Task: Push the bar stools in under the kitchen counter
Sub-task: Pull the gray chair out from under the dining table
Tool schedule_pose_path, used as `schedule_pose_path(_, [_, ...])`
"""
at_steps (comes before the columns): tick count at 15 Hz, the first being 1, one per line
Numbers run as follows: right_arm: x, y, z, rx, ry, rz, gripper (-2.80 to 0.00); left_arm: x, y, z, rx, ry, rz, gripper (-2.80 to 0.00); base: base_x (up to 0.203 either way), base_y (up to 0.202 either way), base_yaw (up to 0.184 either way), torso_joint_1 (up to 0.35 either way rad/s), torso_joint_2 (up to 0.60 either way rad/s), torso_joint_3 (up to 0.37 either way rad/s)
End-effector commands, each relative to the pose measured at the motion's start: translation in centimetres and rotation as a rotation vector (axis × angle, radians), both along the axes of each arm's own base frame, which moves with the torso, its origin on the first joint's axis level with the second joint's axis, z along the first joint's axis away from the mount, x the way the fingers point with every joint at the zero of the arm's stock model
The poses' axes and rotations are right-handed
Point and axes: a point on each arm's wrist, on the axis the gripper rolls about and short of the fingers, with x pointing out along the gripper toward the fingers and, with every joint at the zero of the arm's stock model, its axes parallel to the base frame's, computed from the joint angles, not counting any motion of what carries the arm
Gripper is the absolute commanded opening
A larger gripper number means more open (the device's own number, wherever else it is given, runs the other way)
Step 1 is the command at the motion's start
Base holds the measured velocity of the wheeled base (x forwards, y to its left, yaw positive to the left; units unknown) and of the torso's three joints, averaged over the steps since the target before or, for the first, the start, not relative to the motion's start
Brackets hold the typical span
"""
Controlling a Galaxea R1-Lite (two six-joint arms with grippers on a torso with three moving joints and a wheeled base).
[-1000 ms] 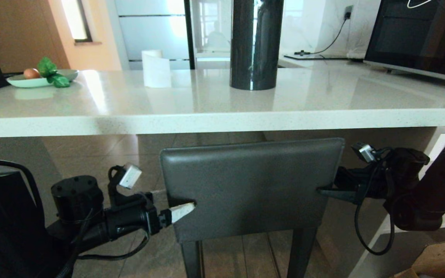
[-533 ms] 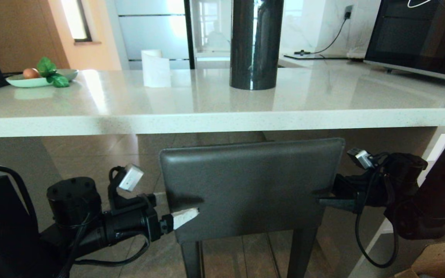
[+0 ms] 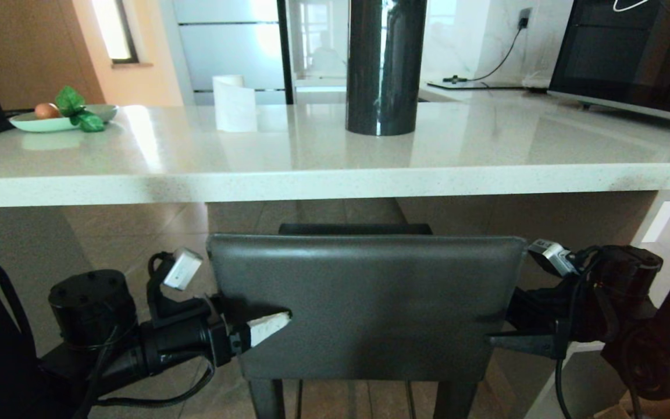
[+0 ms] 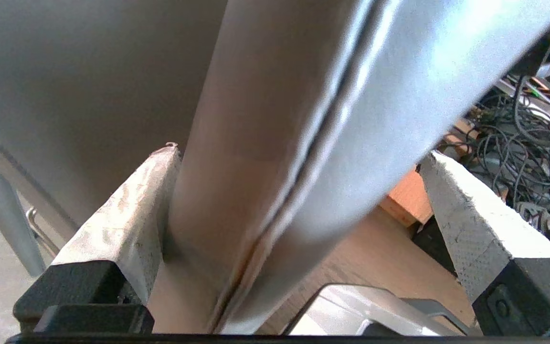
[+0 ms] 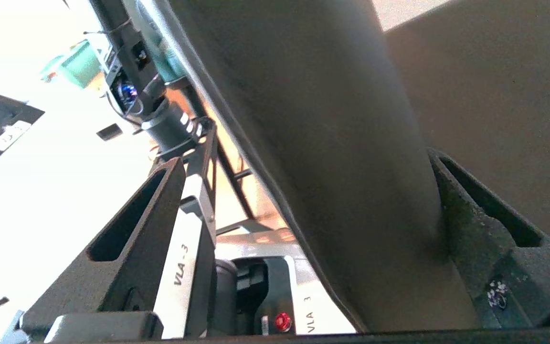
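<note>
Head view: the dark grey stool [image 3: 370,302] stands square to the kitchen counter's tabletop [image 3: 335,180], its backrest top just below the slab edge and its seat partly beneath. The left gripper [image 3: 268,326] brackets the backrest's left edge, the right gripper [image 3: 509,340] its right edge. The teal stool is not in view.

Left wrist view: the jaws stand wide, astride the backrest edge; one pale finger [image 4: 127,224] lies against the padding, the other stands apart. No clamping grip.

Right wrist view: the jaws are likewise wide, the backrest between them, one dark finger [image 5: 470,224] touching it.

Risk: with neither gripper clamped, uneven pressing could twist the stool or let an edge slip out.

Against the earlier frames, the backrest sits lower and larger, and both grippers have come nearer with it.
</note>
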Motion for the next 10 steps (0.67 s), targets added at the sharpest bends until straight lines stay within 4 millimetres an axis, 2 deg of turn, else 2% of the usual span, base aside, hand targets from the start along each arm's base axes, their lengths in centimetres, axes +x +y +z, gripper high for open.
schedule_pose_path(1, [-0.4,0.0,1.0,0.000,-0.033,-0.018,0.00,-0.5,0.3,0.0,-0.001,0.004,-0.003,0.00,0.000,0.000,0.000,0.000,0.00,0.000])
schedule_pose_path(4, [-0.4,-0.4,1.0,-0.001,-0.029,-0.038,0.00,-1.9,0.7,-0.1,0.005,0.029,-0.036,0.00,0.000,0.000,0.000,0.000,0.00,0.000])
schedule_pose_path(7, [-1.0,-0.4,0.8,-0.001,-0.012,-0.036,0.00,-4.1,1.2,0.2,-0.007,0.039,-0.174,0.00,0.000,0.000,0.000,0.000,0.00,0.000])
schedule_pose_path(10, [-1.2,-0.4,0.6,-0.002,-0.001,-0.038,0.00,-3.1,1.2,-1.3,0.067,-0.012,-0.180,0.00,0.000,0.000,0.000,0.000,0.00,0.000])
